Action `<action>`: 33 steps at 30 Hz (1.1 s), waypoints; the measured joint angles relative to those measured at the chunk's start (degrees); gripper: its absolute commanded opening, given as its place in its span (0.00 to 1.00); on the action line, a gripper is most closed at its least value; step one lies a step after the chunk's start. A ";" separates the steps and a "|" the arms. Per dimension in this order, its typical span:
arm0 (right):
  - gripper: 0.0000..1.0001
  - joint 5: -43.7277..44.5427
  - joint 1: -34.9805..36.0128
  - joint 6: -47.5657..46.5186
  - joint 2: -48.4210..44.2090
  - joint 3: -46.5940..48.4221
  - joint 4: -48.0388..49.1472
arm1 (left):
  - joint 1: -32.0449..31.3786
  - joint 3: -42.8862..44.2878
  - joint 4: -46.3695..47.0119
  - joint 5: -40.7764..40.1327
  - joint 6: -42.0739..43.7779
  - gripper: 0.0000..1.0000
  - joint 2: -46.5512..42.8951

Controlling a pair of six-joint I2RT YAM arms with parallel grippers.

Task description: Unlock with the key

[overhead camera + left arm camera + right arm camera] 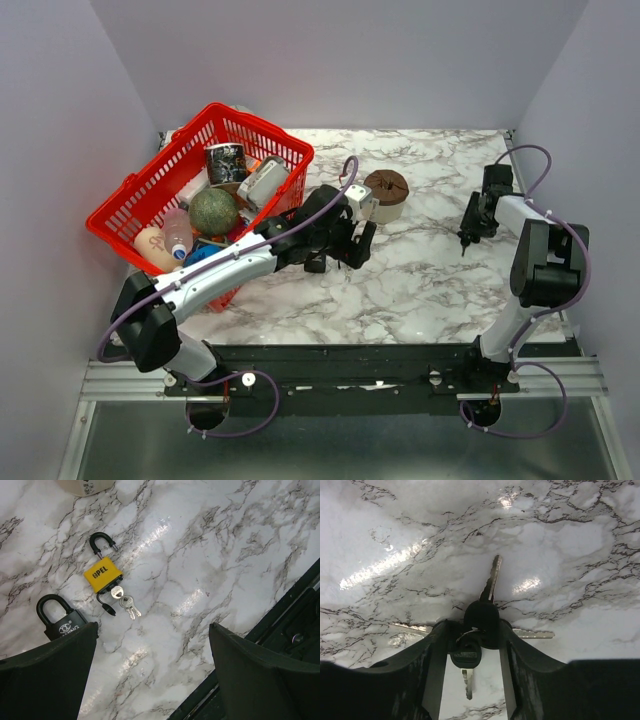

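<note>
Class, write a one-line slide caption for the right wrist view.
Right gripper straddling the black-headed key on the marble table, blade pointing away.

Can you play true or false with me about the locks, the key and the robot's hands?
1. The basket is red. True.
2. The yellow padlock is inside the basket. False: the yellow padlock lies on the marble table.
3. The left gripper is wide open and holds nothing. True.
4. The black padlock sits on top of the yellow padlock. False: it lies beside it on the table.
5. The right gripper has a key with a black head between its fingers. True.
</note>
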 measured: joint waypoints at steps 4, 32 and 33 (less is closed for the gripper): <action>0.38 -0.92 0.00 -0.02 0.31 0.33 -0.48 | -0.02 0.00 0.11 -0.17 0.09 0.99 -0.70; 0.01 -19.04 0.98 0.07 -13.03 -8.74 3.91 | -0.04 0.00 0.76 -0.28 0.22 0.99 -0.76; 0.01 -19.65 1.44 0.07 -14.03 -9.35 4.48 | -0.04 0.00 0.87 -0.28 0.22 0.99 -0.76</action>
